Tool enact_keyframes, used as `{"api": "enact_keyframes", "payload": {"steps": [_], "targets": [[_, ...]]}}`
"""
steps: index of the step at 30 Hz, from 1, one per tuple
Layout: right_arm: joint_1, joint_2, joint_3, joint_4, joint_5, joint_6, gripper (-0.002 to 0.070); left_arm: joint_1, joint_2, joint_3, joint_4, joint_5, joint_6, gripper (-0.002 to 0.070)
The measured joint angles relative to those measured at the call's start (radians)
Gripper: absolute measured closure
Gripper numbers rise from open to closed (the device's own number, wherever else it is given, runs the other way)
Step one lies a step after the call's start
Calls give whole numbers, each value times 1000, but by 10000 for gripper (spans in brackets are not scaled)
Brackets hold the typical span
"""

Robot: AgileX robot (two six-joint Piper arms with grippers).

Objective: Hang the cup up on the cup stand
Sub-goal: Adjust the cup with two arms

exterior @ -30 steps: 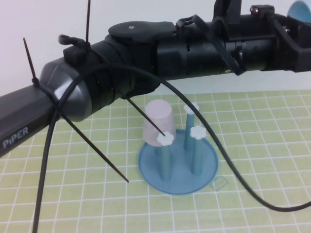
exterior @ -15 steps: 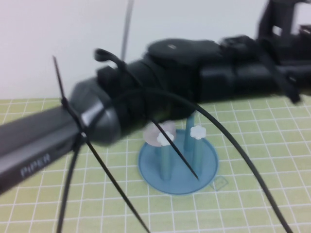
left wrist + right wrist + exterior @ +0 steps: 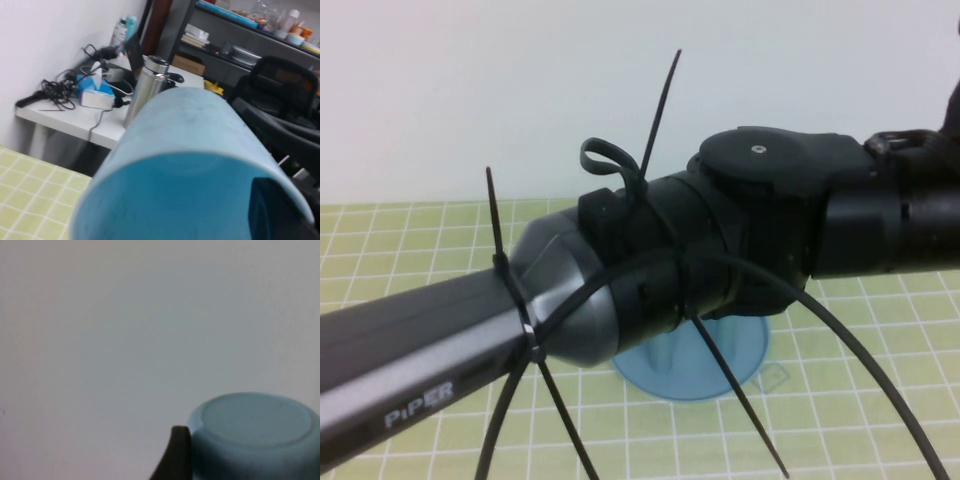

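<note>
The light blue cup (image 3: 185, 150) fills the left wrist view, its mouth toward the camera. My left gripper (image 3: 287, 200) is shut on its rim, with one dark finger (image 3: 275, 210) inside the cup. The right wrist view shows the cup's flat base (image 3: 255, 422) against a white wall. My right gripper (image 3: 240, 460) is open, one finger (image 3: 175, 452) beside the cup. In the high view my left arm (image 3: 620, 290) crosses the frame, and both grippers and the cup are out of sight. Only part of the cup stand's blue round base (image 3: 740, 350) shows under the arm; its pegs are hidden.
A green gridded mat (image 3: 860, 400) covers the table. Black cable ties and a cable (image 3: 840, 330) hang from my left arm over the stand. A white wall is behind. The left wrist view shows a desk with a steel flask (image 3: 145, 87) beyond the table.
My left arm has swung right and lower across the high view. It now covers the pegs and the lilac cup, and the blue cup has gone past the frame's edge.
</note>
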Motion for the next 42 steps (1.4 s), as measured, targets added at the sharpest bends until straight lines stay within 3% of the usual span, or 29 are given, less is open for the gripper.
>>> {"api": "enact_keyframes", "payload": {"steps": [8, 24, 36, 39, 42], "targets": [[0, 0, 0, -2, -17, -5, 5, -4, 0, 0, 101, 42, -100, 675], [0, 0, 0, -63, -68, -31, 7, -2, 0, 0, 159, 119, -100, 675], [0, 0, 2, -68, -81, -41, 94, 2, 0, 0, 175, 119, -95, 673], [0, 0, 2, -72, -94, -52, 94, 23, -2, 0, 175, 136, -86, 620], [0, 1, 2, -79, -117, -58, 96, 62, -3, 0, 175, 213, -96, 491]]}}
